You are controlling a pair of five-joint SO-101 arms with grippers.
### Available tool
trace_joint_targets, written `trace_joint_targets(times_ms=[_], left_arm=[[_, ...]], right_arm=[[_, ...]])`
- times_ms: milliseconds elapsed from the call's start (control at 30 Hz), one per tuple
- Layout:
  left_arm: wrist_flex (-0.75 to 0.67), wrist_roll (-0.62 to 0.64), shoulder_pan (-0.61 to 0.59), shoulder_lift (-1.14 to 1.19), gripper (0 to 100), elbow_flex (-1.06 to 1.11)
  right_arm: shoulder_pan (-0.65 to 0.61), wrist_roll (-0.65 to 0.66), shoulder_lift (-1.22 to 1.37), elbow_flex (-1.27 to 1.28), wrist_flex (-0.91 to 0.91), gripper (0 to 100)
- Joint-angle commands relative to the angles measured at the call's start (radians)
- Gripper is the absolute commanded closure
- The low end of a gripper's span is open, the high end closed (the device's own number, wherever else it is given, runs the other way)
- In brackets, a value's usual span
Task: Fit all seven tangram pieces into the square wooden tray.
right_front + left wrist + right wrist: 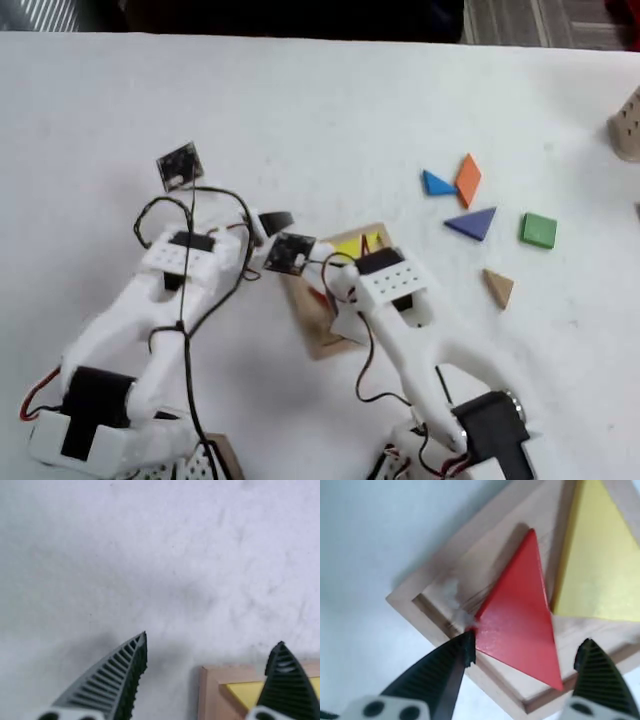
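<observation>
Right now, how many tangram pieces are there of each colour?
Red piece: 1
Yellow piece: 1
Blue piece: 1
Orange piece: 1
Purple piece: 1
Green piece: 1
Tan piece: 1
Total: 7

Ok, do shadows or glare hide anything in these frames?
High view: soft, even light, and the arms throw only faint shadows on the table. Left wrist view: a dim shadow lies on the table beneath the left gripper. Right wrist view: mild sheen on the red triangle and a narrow shadow along its edge inside the tray; nothing is hidden.
</observation>
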Motion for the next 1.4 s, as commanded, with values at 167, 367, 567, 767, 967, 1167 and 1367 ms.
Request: trace_joint_targets(times_ms=[167,367,567,767,967,1167,1367], left_arm=[[-0.017,-0.009,-0.007,-0.007,63,-0.034],[-0.015,-0.009,-0.007,-0.007,63,-0.034],[-0.017,-0.009,-0.007,-0.007,63,-0.034],[-0.018,-0.009,-0.007,-0.007,63,-0.034],[-0.015,-0.009,-0.007,-0.007,63,-0.034],[-0.014,-0.009,-0.007,-0.007,63,-0.034],[-0.014,-0.011,-0.007,-0.007,63,-0.034]], right_arm=[[-0.033,-0.017,0.024,-0.02,0.048,67.9],[-0.041,-0.316,0.024,-0.018,-0.024,67.9],[-0.041,-0.529,0.024,-0.026,-0.059,67.9],[-0.074,-0.569,0.024,-0.035,-0.064,67.9],[-0.091,-0.526,-0.008,-0.094,0.031,67.7],[-0.096,-0.497,-0.038,-0.095,0.087,67.7],[-0.157,-0.491,-0.031,-0.043,0.048,67.7]])
